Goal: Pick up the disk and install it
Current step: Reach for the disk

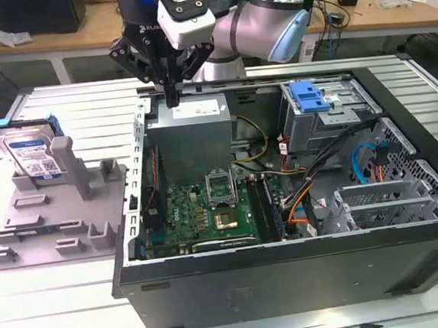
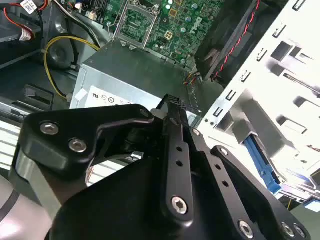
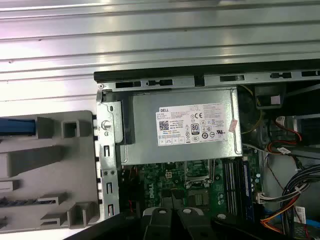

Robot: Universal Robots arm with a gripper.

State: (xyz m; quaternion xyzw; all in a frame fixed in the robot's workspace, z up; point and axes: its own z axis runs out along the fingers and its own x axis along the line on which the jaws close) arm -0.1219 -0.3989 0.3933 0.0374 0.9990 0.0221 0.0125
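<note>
Black pincer (image 1: 172,97) hangs above the grey metal power-supply box (image 1: 193,128), tips together, holding nothing. The flat silver-grey disk (image 1: 32,153), blue-framed, leans in a grey plastic rack (image 1: 62,216) at the exterior view's left, well apart. Probably stiff, dense and shock-sensitive; best gripped by its long edges.

Exterior view: off-arm, elevated, looks down across table (image 1: 63,316) into open computer case (image 1: 290,277), mid-distance.
First wrist view: overhead, faces straight down.
Second wrist view: close, oblique past hand (image 2: 172,102).
All share power-supply box (image 3: 182,125).
</note>
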